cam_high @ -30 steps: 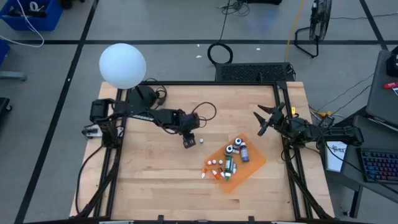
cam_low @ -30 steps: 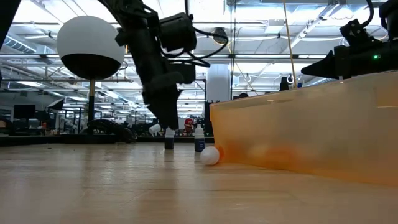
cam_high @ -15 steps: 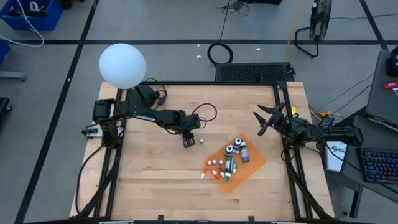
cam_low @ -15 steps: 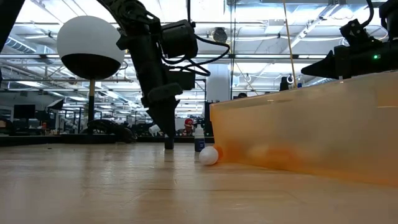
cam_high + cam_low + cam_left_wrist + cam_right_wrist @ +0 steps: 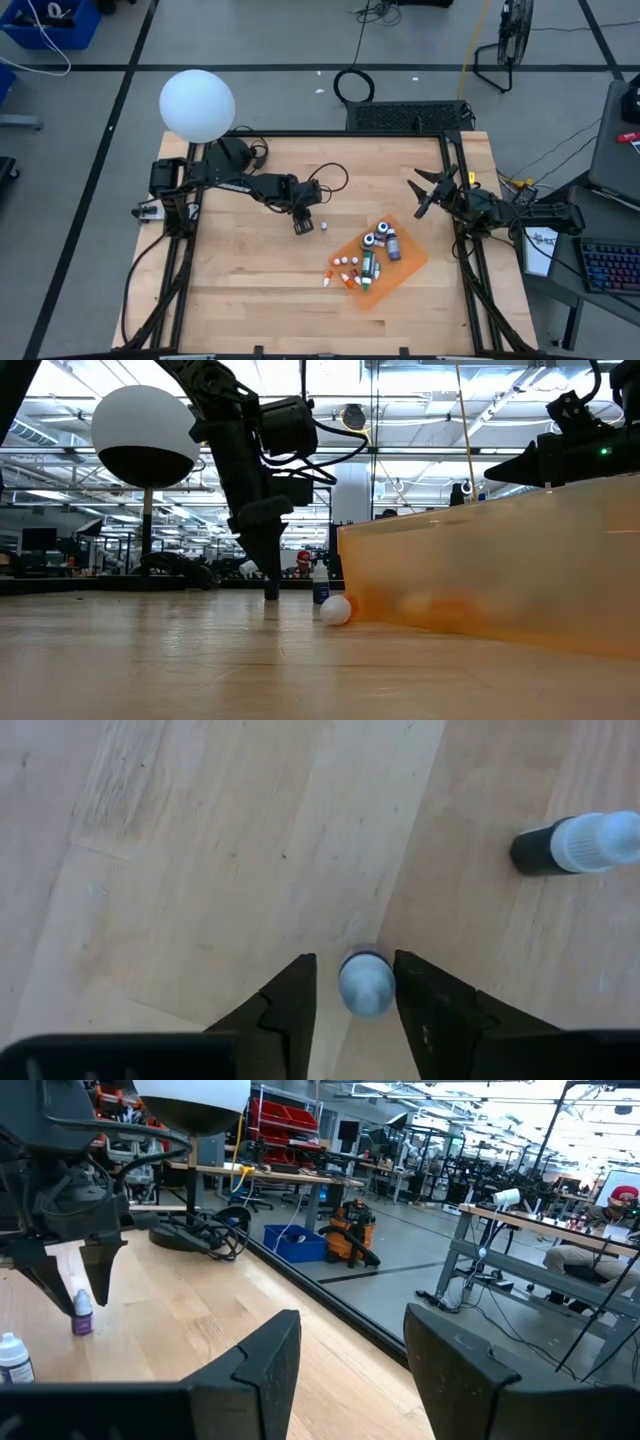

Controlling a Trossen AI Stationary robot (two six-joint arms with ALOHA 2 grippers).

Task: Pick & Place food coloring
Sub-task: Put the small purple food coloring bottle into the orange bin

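Note:
My left gripper [image 5: 303, 229] is open and points down at the middle of the table. Its two fingers stand on either side of a small upright food coloring bottle with a pale top [image 5: 366, 985]. Whether a finger touches its cap, I cannot tell. A second dark bottle with a white top [image 5: 323, 226] stands on its base just to the right. Several more bottles, some lying down, sit in the see-through orange bin [image 5: 410, 262], with small whitish-pink ones [image 5: 345, 262] at its left edge. My right gripper [image 5: 420, 195] waits open near the table's far right.
A white globe lamp [image 5: 197, 105] stands at the table's far left corner. A black cable [image 5: 335, 175] loops behind my left arm. Bare wood lies along the near and left sides of the table [image 5: 250, 290]. The orange bin's wall fills the right of the low view.
My left gripper has come down a little over the standing bottle, so its fingertips now reach down beside it near the table. Both bottles on the wood stayed where they were.

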